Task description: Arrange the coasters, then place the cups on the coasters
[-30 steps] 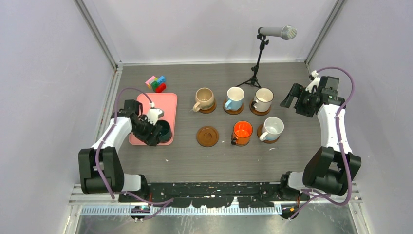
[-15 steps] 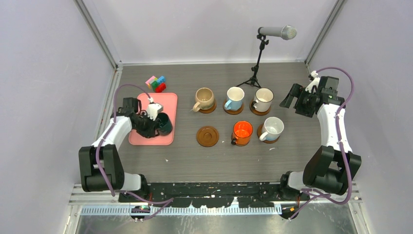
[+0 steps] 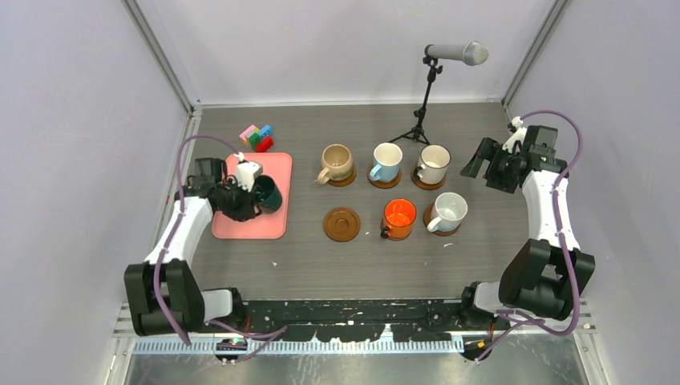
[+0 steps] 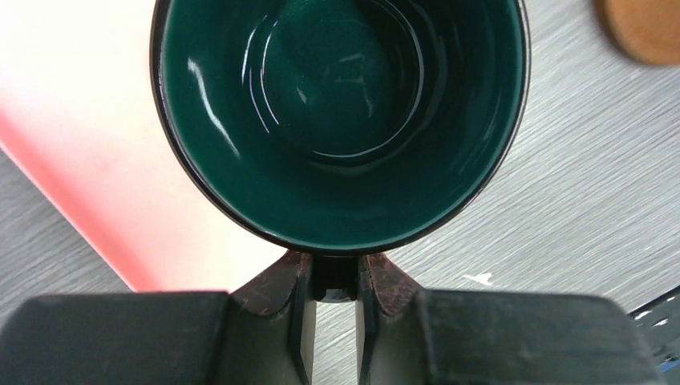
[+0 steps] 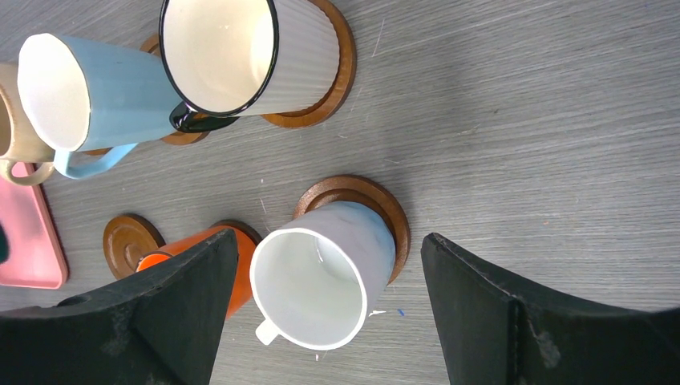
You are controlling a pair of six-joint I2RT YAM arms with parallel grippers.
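In the near row a bare coaster (image 3: 342, 224) lies left of the orange mug (image 3: 399, 215) and white mug (image 3: 449, 209), each on its own coaster; further left, the left gripper (image 4: 333, 281) pinches the dark green mug (image 4: 341, 120) by its handle over the pink tray (image 3: 265, 226); beyond, the beige mug (image 3: 337, 160), blue mug (image 3: 387, 159) and cream mug (image 3: 435, 161) stand on coasters; far right, the right gripper (image 3: 485, 167) is spread wide, holding nothing.
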